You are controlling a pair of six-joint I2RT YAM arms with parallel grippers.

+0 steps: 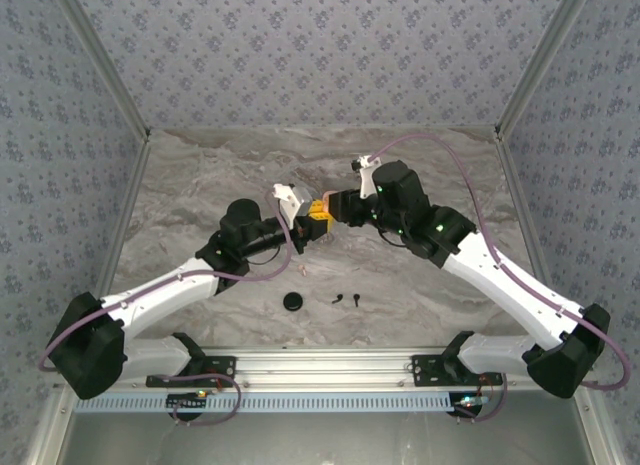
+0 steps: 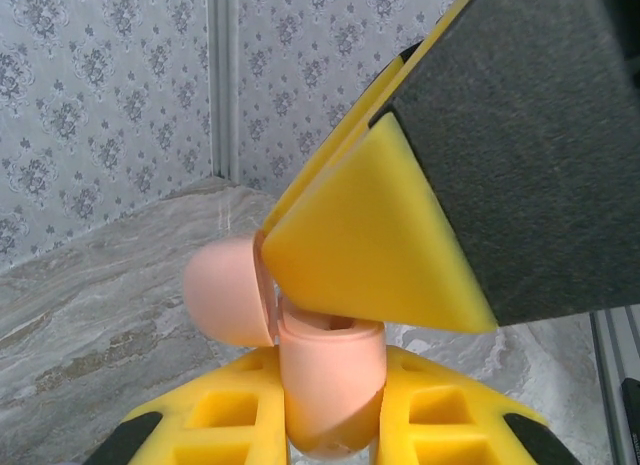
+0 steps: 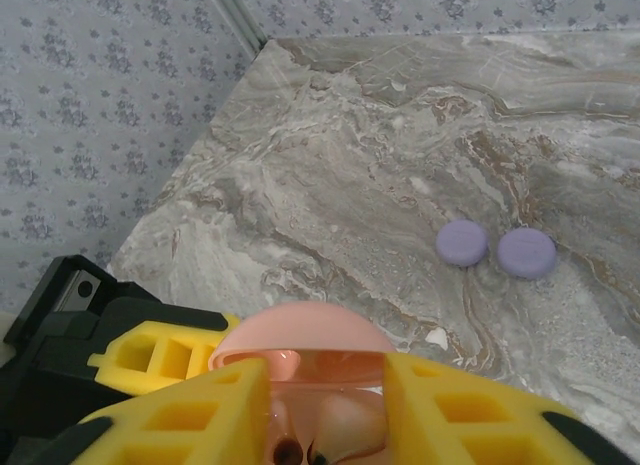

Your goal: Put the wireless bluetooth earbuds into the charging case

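Observation:
My left gripper (image 1: pixel 316 219) is shut on the base of a pale pink round charging case (image 2: pixel 330 375), held above the table with its lid (image 2: pixel 225 290) swung open. My right gripper (image 1: pixel 336 207) hovers just over the case mouth, its yellow fingertips (image 2: pixel 300 235) nearly touching the rim. In the right wrist view my right gripper (image 3: pixel 327 375) has its fingers apart, and pale pink earbuds (image 3: pixel 345 430) lie inside the case between them. A pair of black earbuds (image 1: pixel 346 299) lies on the table beside a black round case (image 1: pixel 293 301).
Two lilac round case halves (image 3: pixel 462 244) (image 3: pixel 526 253) lie side by side on the marble table (image 3: pixel 330 165). Patterned walls enclose the table on three sides. The arm bases and a metal rail (image 1: pixel 320 367) run along the near edge.

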